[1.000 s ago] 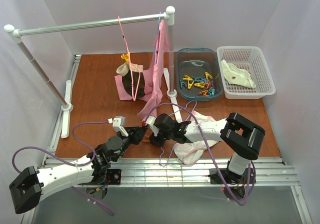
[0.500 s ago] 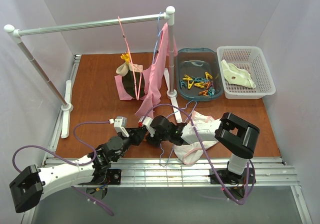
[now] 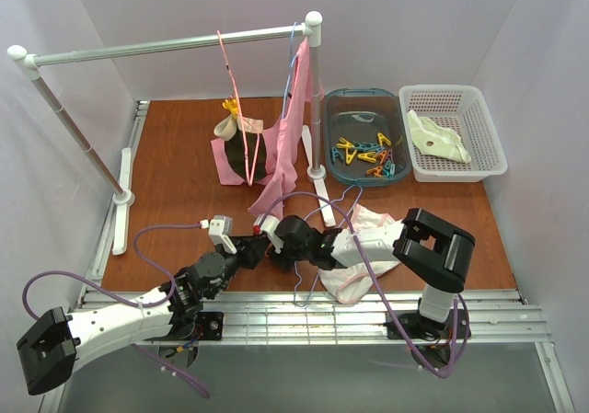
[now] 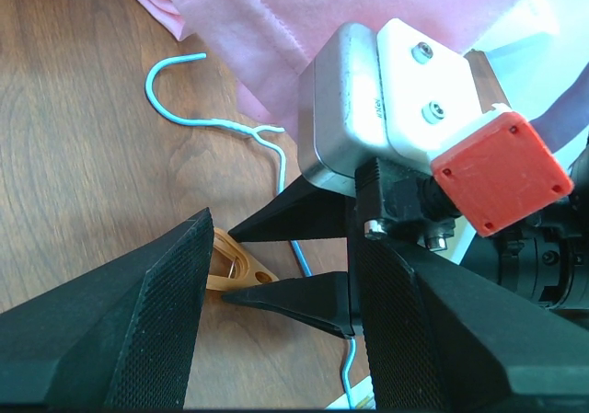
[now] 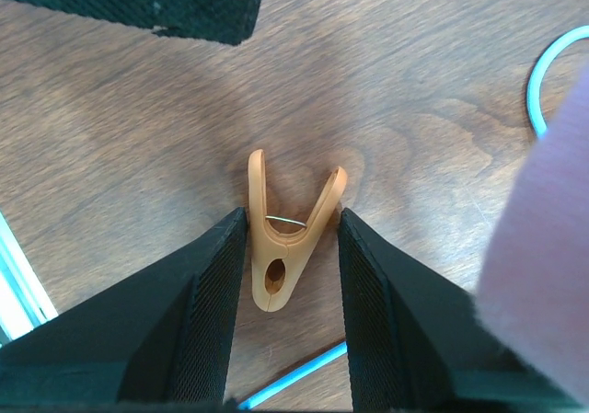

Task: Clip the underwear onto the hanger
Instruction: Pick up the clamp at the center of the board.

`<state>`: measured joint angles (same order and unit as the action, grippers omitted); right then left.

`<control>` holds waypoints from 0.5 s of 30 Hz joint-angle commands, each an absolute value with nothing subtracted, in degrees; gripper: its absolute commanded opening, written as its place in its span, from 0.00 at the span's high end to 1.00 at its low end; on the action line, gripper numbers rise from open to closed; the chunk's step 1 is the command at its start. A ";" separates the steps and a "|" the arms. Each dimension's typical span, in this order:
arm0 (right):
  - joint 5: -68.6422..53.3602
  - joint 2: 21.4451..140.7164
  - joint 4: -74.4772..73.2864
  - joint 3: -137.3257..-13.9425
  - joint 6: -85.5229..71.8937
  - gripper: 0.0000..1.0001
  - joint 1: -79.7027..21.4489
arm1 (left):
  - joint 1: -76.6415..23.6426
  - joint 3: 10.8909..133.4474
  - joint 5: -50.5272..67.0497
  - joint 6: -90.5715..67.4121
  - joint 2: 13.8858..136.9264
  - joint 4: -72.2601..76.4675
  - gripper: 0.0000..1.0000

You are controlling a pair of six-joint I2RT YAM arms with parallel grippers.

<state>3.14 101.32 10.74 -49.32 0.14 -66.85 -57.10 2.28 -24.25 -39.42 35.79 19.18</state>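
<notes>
Overhead: left gripper (image 3: 259, 244) and right gripper (image 3: 274, 250) meet nose to nose over the table (image 3: 175, 174). The underwear (image 3: 375, 220) lies unclipped beneath the right arm.
Left wrist: fingers spread and empty, apparently fencing in the peg (image 4: 235, 266). The hanger (image 4: 280, 166) lies flat alongside.
Right wrist: fingers bracket the peg, seemingly to pick it up. Whether they pinch it cannot be told.

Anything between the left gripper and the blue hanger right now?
Yes. The right gripper sits directly ahead of the left gripper, straddling an orange clothespin, right over the hanger wire.
</notes>
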 commanded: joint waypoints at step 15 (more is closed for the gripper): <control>5.54 103.18 2.02 -45.71 -1.67 0.70 -70.49 | -56.87 -3.52 -24.35 -38.23 35.16 22.50 0.46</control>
